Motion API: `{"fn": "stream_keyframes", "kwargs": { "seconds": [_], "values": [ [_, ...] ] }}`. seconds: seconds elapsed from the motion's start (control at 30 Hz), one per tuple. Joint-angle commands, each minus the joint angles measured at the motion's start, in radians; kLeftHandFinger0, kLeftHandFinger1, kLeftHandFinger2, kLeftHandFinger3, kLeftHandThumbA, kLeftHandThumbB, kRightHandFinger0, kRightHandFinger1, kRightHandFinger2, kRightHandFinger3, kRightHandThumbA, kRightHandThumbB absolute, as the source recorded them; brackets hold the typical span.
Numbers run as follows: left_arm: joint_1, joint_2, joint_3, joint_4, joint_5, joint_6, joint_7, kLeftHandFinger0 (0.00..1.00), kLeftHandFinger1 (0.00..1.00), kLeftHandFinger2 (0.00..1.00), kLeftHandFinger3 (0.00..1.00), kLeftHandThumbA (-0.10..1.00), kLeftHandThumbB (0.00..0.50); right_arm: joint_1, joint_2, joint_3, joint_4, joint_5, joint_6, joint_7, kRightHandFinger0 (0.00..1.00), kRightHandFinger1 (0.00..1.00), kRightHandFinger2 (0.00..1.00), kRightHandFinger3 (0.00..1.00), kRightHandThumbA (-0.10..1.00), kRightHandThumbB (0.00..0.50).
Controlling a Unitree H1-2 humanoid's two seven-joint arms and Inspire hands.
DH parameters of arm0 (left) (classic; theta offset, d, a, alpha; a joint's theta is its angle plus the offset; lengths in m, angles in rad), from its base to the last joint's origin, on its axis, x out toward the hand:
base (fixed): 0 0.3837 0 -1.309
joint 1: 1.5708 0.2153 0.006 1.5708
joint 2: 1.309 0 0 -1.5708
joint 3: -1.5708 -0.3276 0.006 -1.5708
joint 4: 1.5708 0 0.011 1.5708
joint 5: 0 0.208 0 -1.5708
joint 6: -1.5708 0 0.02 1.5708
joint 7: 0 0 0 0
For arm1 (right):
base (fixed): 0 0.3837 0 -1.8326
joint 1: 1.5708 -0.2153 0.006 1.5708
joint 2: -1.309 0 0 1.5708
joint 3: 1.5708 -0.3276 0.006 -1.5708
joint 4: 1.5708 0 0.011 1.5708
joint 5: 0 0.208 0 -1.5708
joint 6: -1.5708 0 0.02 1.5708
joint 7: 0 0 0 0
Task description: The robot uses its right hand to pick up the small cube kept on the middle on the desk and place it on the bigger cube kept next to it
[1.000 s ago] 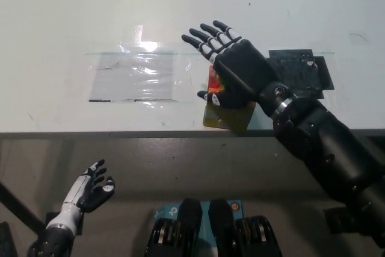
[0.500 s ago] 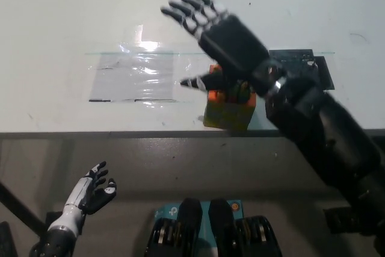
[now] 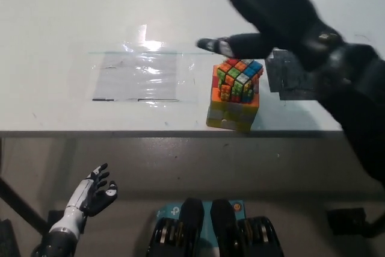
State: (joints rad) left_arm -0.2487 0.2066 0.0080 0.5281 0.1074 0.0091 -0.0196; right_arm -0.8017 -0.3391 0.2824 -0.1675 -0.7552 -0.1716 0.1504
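Observation:
A small multicoloured cube (image 3: 238, 79) rests on top of a bigger multicoloured cube (image 3: 231, 111), which stands at the front edge of the white desk (image 3: 72, 22). My black right hand (image 3: 264, 10) hovers above and behind the stack, open, fingers spread, touching neither cube. Its upper fingers are cut off by the top edge of the picture. Down at the lower left, below the desk edge, my white left hand (image 3: 93, 192) hangs with its fingers apart and nothing in it.
A sheet of clear plastic (image 3: 141, 76) lies taped on the desk left of the cubes. A dark flat patch (image 3: 289, 79) lies right of the stack, partly under my right arm. The desk's front edge runs just before the cubes.
My right hand has risen from the cubes and drawn back toward the top of the picture. The small cube, hidden under the hand before, now shows on the bigger cube. The left hand stayed.

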Motion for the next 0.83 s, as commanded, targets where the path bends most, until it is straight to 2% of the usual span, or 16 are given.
{"fn": "stream_keyframes", "kwargs": {
  "seconds": [0.0,0.07,0.1,0.2,0.23,0.27,0.3,0.33,0.37,0.4,0.43,0.5,0.57,0.63,0.73,0.8],
  "values": [
    [-0.006,0.006,0.005,-0.018,-0.003,-0.016,0.009,1.0,1.0,1.0,1.0,0.28,0.233,0.08,-0.024,-0.089,-0.13,0.056,0.08,0.033,1.0,1.0,1.0,1.0,0.97,0.418],
    [-0.009,0.002,0.008,-0.01,-0.007,-0.017,0.009,1.0,1.0,1.0,1.0,0.28,0.238,0.147,-0.019,-0.142,-0.181,0.049,0.096,0.007,1.0,1.0,1.0,1.0,0.99,0.332],
    [-0.008,0.002,0.012,-0.011,-0.013,-0.015,0.007,1.0,1.0,1.0,1.0,0.27,0.239,0.194,-0.01,-0.176,-0.211,0.059,0.113,-0.006,0.95,1.0,1.0,1.0,0.97,0.296],
    [-0.011,0.001,0.011,-0.003,-0.011,-0.018,0.008,1.0,1.0,1.0,1.0,0.28,0.241,0.284,0.012,-0.241,-0.249,0.09,0.107,-0.045,0.73,1.0,1.0,1.0,0.84,0.234],
    [-0.011,0.002,0.009,0.0,-0.007,-0.024,0.008,1.0,1.0,1.0,1.0,0.29,0.243,0.351,0.014,-0.269,-0.263,0.09,0.078,-0.083,0.7,1.0,1.0,1.0,0.74,0.19],
    [-0.011,0.002,0.009,0.002,-0.007,-0.025,0.008,1.0,1.0,1.0,1.0,0.29,0.242,0.359,0.018,-0.276,-0.265,0.089,0.073,-0.083,0.68,1.0,1.0,1.0,0.73,0.183],
    [-0.011,0.003,0.008,0.001,-0.005,-0.022,0.008,1.0,1.0,1.0,1.0,0.3,0.245,0.392,0.028,-0.289,-0.27,0.088,0.064,-0.097,0.68,0.96,1.0,1.0,0.65,0.165],
    [-0.013,0.004,0.007,0.0,-0.003,-0.018,0.009,1.0,1.0,1.0,1.0,0.3,0.244,0.437,0.041,-0.305,-0.274,0.088,0.052,-0.122,0.68,0.93,1.0,1.0,0.6,0.156],
    [-0.014,0.002,0.011,0.001,-0.007,-0.019,0.011,1.0,1.0,1.0,1.0,0.29,0.244,0.49,0.058,-0.318,-0.261,0.079,0.021,-0.167,0.61,0.83,0.94,1.0,0.49,0.145],
    [-0.014,0.001,0.012,-0.003,-0.007,-0.014,0.012,1.0,1.0,1.0,1.0,0.29,0.243,0.51,0.066,-0.323,-0.256,0.077,0.012,-0.18,0.58,0.8,0.9,1.0,0.47,0.145],
    [-0.014,0.004,0.01,-0.001,-0.009,-0.023,0.004,1.0,1.0,1.0,1.0,0.29,0.233,0.582,0.095,-0.339,-0.249,0.06,0.007,-0.223,0.51,0.72,0.81,1.0,0.42,0.145],
    [-0.015,0.003,0.01,0.001,-0.009,-0.023,0.005,1.0,1.0,1.0,1.0,0.29,0.233,0.635,0.121,-0.354,-0.211,0.058,-0.022,-0.27,0.44,0.63,0.72,0.97,0.4,0.135],
    [-0.017,0.002,0.011,0.008,-0.011,-0.026,0.005,1.0,1.0,1.0,1.0,0.28,0.229,0.672,0.144,-0.363,-0.188,0.044,-0.016,-0.291,0.41,0.6,0.69,0.96,0.45,0.13],
    [-0.016,0.002,0.015,0.002,-0.014,-0.019,0.006,1.0,1.0,1.0,1.0,0.27,0.236,0.723,0.176,-0.366,-0.122,0.055,-0.027,-0.326,0.39,0.59,0.66,0.97,0.36,0.12],
    [-0.016,0.003,0.014,0.002,-0.012,-0.016,0.006,1.0,1.0,1.0,1.0,0.28,0.238,0.746,0.191,-0.36,-0.067,0.044,-0.037,-0.356,0.39,0.59,0.65,0.98,0.34,0.113],
    [-0.016,0.001,0.017,0.007,-0.017,-0.027,0.006,1.0,1.0,1.0,1.0,0.27,0.238,0.75,0.209,-0.349,0.033,0.024,-0.07,-0.424,0.37,0.55,0.63,0.96,0.29,0.12]
  ]
}}
